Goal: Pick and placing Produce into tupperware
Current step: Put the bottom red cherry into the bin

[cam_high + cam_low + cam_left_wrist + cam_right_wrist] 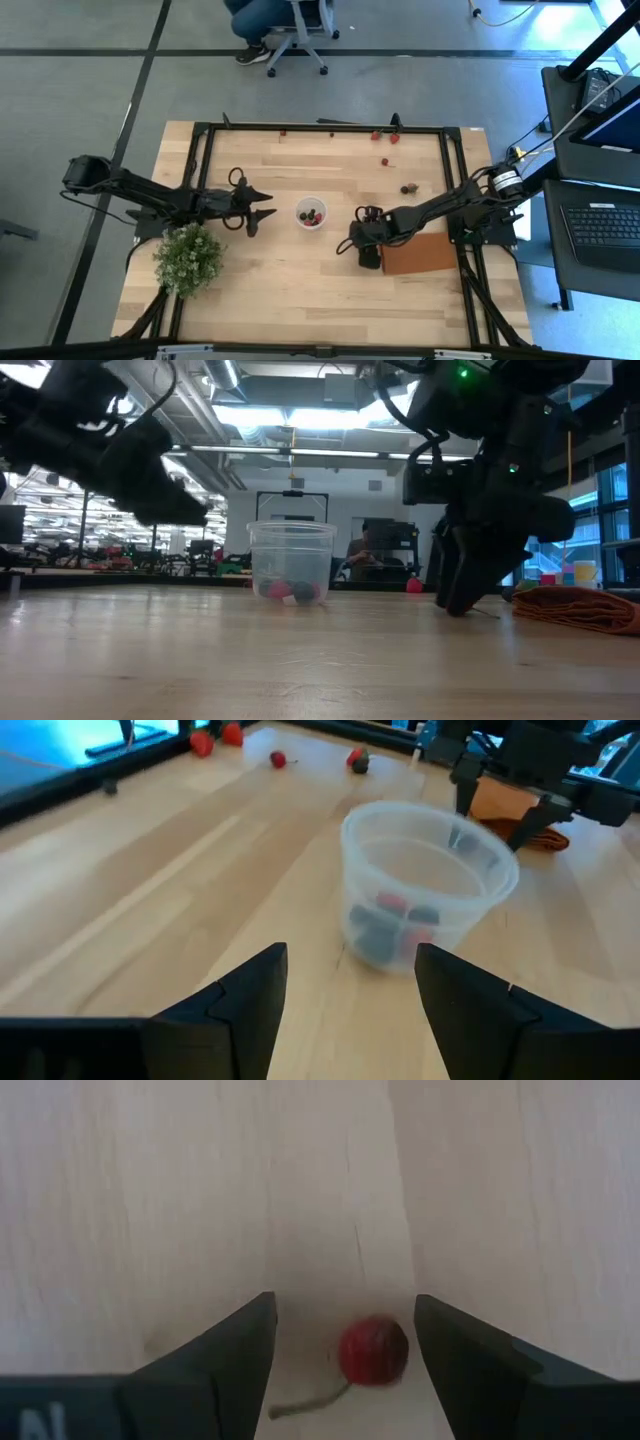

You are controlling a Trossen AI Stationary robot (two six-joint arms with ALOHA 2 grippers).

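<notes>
Right wrist view shows the right gripper point(345, 1355) open astride a small round red berry point(373, 1350) on the wooden table point(150, 1200), beside the reddish-brown mat point(420, 252); I'd close gently, centred, while the open left gripper point(350, 985) waits near the translucent round plastic cup point(428, 885).

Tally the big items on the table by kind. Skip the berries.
cup: 1
bush: 1
mat: 1
total: 3
</notes>
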